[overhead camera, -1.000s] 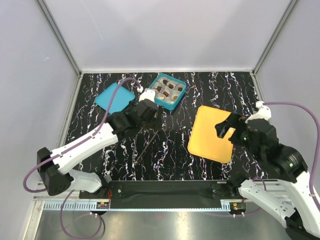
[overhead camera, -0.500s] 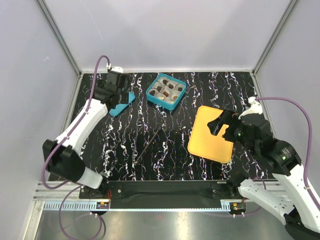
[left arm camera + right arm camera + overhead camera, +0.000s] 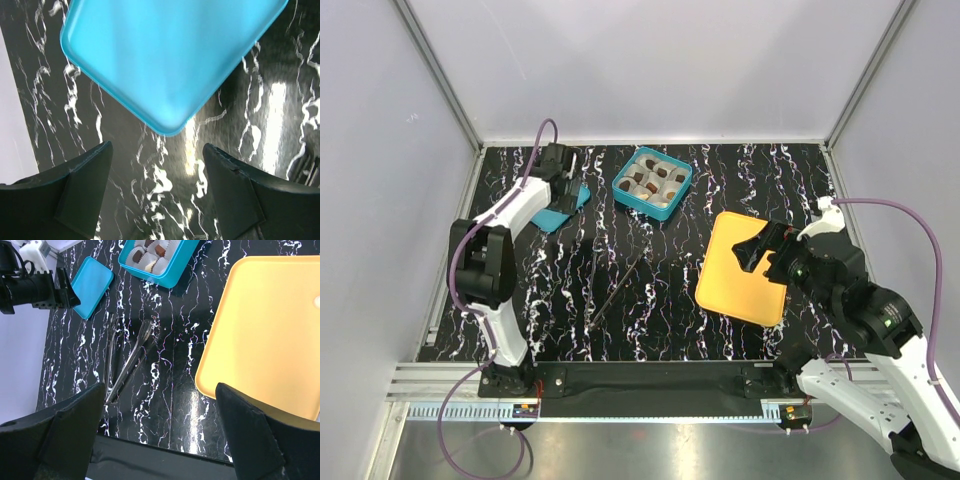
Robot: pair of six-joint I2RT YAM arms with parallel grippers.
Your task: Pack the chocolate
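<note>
The chocolate (image 3: 651, 185), several dark brown pieces in pale paper cups, sits in a teal box (image 3: 627, 194) at the back centre; it also shows in the right wrist view (image 3: 160, 248). My left gripper (image 3: 569, 180) is open and empty, low over the table beside the near corner of the teal lid (image 3: 558, 214). In the left wrist view the lid (image 3: 170, 55) lies just ahead of the gripper (image 3: 157, 192). My right gripper (image 3: 765, 250) is open and empty, held high over the yellow tray (image 3: 740, 285); in its own view the gripper (image 3: 160, 435) frames bare table.
Metal tongs (image 3: 616, 289) lie on the black marbled table between the box and the arm bases, also seen in the right wrist view (image 3: 127, 362). The yellow tray (image 3: 265, 325) has no pieces visible on it. Grey walls enclose the table.
My left arm has swung away from the box to the back left and now sits by the teal lid. My right gripper has shifted slightly over the tray.
</note>
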